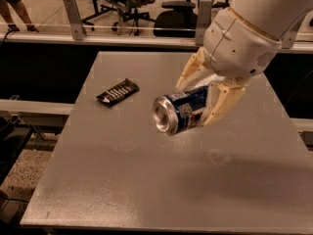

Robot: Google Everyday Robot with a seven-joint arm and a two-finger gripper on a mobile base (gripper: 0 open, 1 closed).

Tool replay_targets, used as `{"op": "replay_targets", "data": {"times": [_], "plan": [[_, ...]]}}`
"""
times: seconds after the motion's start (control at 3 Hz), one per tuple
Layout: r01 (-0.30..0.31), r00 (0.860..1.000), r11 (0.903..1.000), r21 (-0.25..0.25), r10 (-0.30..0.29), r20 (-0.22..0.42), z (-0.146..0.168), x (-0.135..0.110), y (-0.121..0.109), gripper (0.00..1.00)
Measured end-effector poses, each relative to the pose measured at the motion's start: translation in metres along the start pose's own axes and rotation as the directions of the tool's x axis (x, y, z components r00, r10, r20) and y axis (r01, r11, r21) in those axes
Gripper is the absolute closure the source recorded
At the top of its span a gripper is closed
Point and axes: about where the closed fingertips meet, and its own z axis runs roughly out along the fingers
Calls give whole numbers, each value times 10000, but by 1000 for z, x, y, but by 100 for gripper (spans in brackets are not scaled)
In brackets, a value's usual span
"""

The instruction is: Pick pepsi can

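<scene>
The pepsi can (179,112) is blue with a silver end facing me and white label patches. It lies sideways in the air, held well above the grey table (146,180). My gripper (203,99) is shut on the pepsi can, with one cream finger (221,104) in front of it and the other (191,72) behind. The large white arm rises to the upper right.
A flat dark snack wrapper (117,92) lies on the table at the left. A railing with posts and office chairs stand beyond the table's far edge. A person's legs show at the top left.
</scene>
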Motion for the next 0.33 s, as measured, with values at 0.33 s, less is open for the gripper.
{"op": "replay_targets", "data": {"times": [0.33], "plan": [[31,10000,9998,202,-31,-7,-1,-2,-5,100]]}}
